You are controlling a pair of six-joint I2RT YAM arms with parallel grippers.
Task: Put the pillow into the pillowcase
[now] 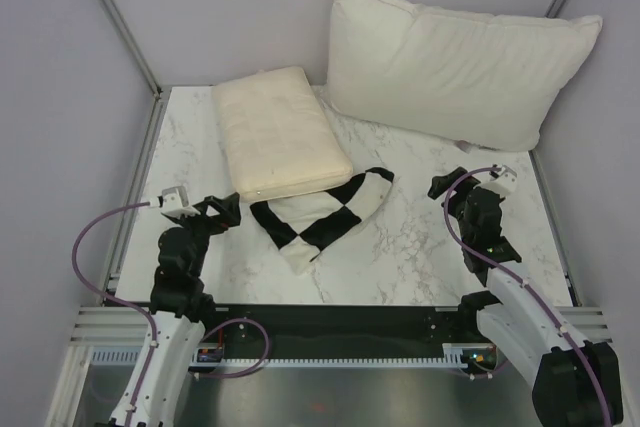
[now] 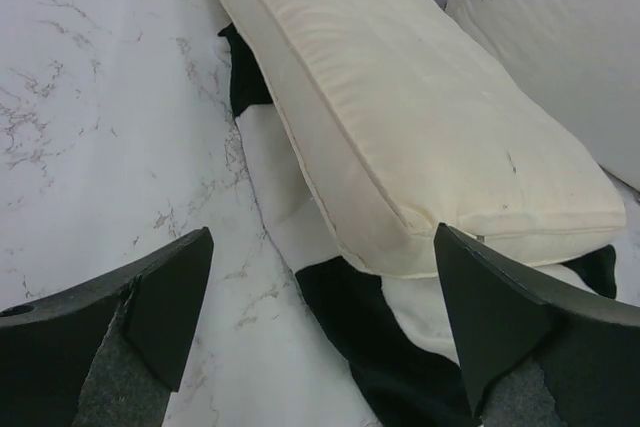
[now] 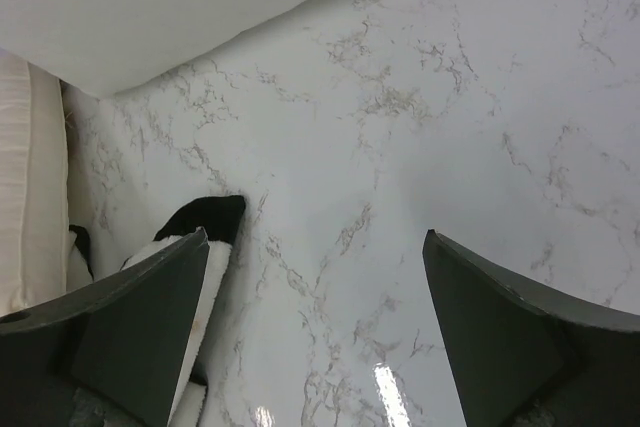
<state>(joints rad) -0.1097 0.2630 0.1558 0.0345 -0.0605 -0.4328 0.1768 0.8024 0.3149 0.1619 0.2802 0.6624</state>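
Fingers (image 2: 165, 292) of the left gripper (image 1: 226, 209) stand spread and empty over the table (image 1: 420, 247). At their 1 o'clock the pillow (image 1: 280, 134) rests its near end on the pillowcase (image 1: 325, 212). The right gripper (image 1: 446, 185) is likewise spread and empty, with the pillowcase's tip at its 9 o'clock. From above, the pillow lies at 11 o'clock, the crumpled pillowcase lies mid-table, and a white pillow (image 1: 450, 62) sits against the back at 1 o'clock.

Pillow (image 2: 420, 117) overlaps the pillowcase (image 2: 370, 337) beyond spread fingers (image 2: 165, 307).
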